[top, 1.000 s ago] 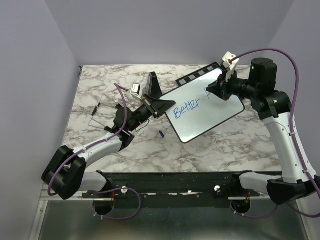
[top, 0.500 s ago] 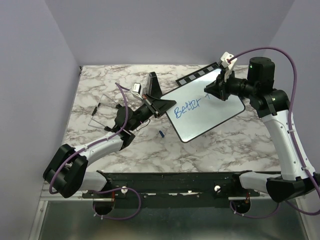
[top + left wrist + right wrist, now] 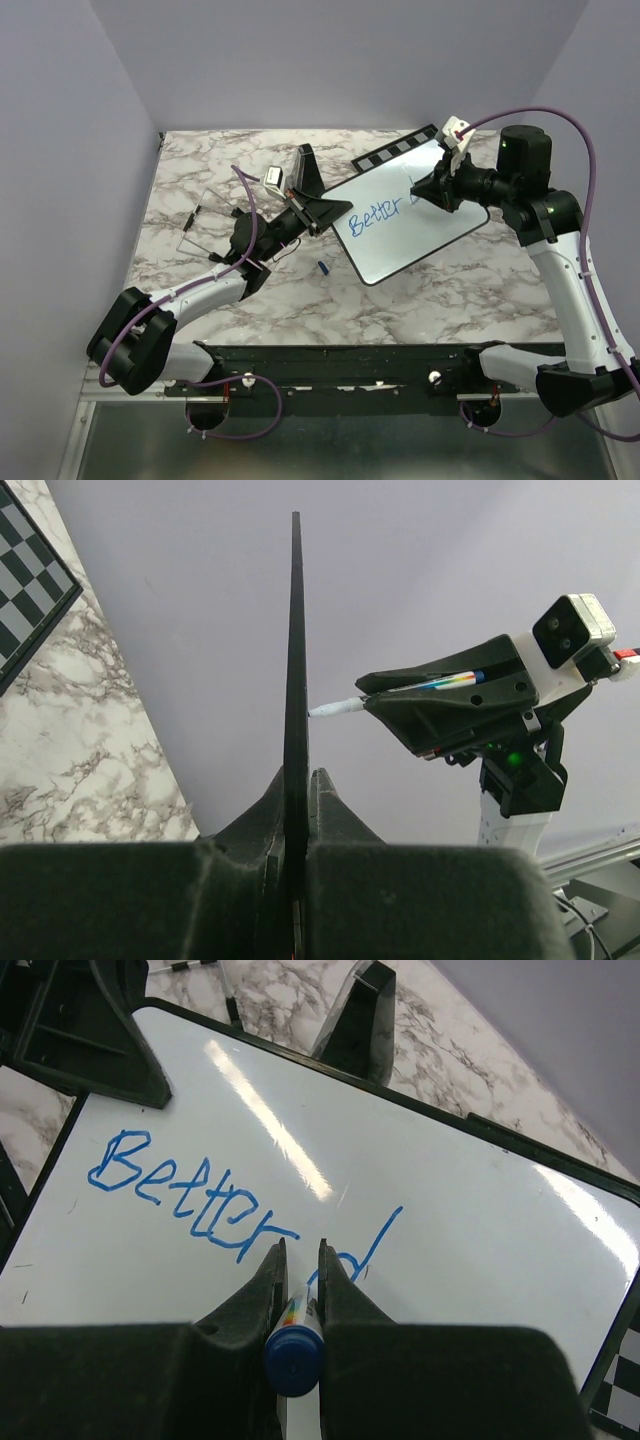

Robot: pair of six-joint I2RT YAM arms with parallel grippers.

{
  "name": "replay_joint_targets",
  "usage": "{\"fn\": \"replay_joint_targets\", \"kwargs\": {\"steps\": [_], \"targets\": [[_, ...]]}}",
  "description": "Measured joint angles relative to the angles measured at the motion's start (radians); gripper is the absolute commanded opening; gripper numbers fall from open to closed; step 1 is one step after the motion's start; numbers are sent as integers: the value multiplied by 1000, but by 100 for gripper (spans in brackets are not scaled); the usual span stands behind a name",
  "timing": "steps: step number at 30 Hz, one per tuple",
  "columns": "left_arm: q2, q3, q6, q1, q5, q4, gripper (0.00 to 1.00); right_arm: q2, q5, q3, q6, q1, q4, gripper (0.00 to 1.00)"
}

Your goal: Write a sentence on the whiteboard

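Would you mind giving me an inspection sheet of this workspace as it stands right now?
Surface: grey-veined marbled table.
Job's things: whiteboard is held up off the table, in front of a chessboard; the sentence so far reads "Better" plus a started "d".
Clutter: small blue piece, perhaps a marker cap, loose beside the whiteboard.
Grippers: left gripper shut on the whiteboard's rim; right gripper shut on a blue marker, tip at the board.
Cables: purple cables loop over both arms.
Surroundings: plain lilac walls; a thin white-and-black frame-like item lies on the table at the left.
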Motion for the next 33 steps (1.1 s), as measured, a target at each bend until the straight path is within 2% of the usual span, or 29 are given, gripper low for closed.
{"fn": "replay_joint_targets", "kwargs": {"steps": [23,33], "targets": [[0,0,-4,2,0,6,0,40,68,64,4,0,2,0],[0,0,-3,5,3,4,0,22,77,37,3,0,5,1]]}}
